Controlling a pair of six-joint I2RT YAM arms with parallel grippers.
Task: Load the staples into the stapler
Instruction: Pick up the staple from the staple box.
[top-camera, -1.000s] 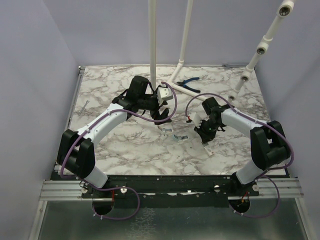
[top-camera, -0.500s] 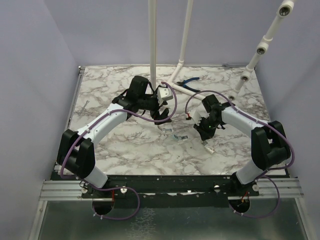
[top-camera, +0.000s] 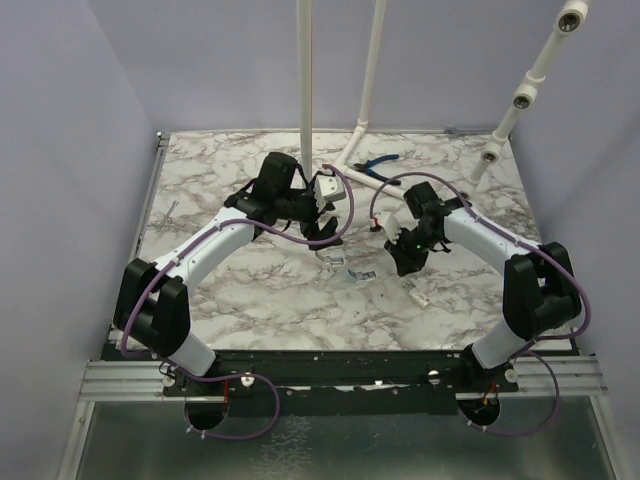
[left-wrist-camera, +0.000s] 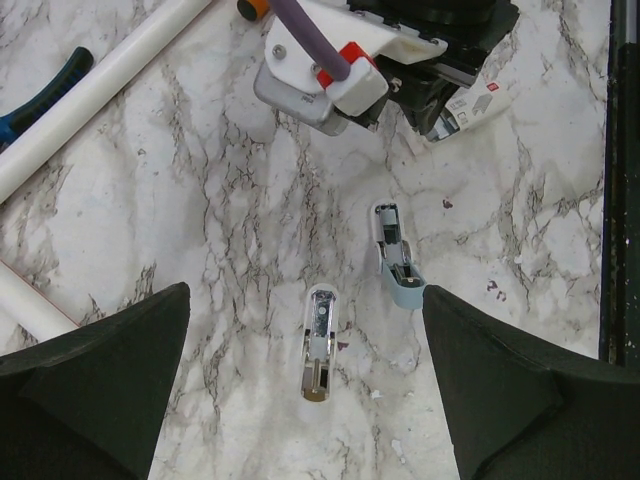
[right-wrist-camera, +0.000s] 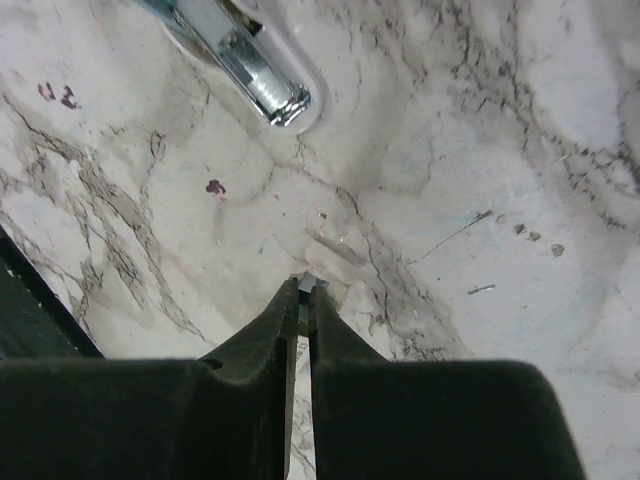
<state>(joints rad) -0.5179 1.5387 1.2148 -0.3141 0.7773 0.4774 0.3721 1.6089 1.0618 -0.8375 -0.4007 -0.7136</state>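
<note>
The stapler lies on the marble table in two pieces. One is a pale blue-green piece (left-wrist-camera: 398, 262) (top-camera: 360, 275) and the other is a clear piece with silvery metal inside (left-wrist-camera: 319, 342) (top-camera: 331, 258). My left gripper (left-wrist-camera: 305, 292) (top-camera: 318, 222) hangs open above them, one black finger on each side of the clear piece and touching nothing. My right gripper (right-wrist-camera: 305, 290) (top-camera: 400, 262) is shut on a small silvery strip of staples (right-wrist-camera: 307, 286) at its tips, just above the table. A metal end of the stapler (right-wrist-camera: 252, 72) lies ahead of it.
A white staple box with a red mark (left-wrist-camera: 472, 104) (top-camera: 418, 297) lies by the right arm. Blue-handled pliers (top-camera: 375, 167) and white pipe legs (top-camera: 350, 150) stand at the back. The table's dark front edge (left-wrist-camera: 622, 180) is close by.
My right gripper has moved a little toward the back and left, away from the staple box, still shut. The left arm has not moved.
</note>
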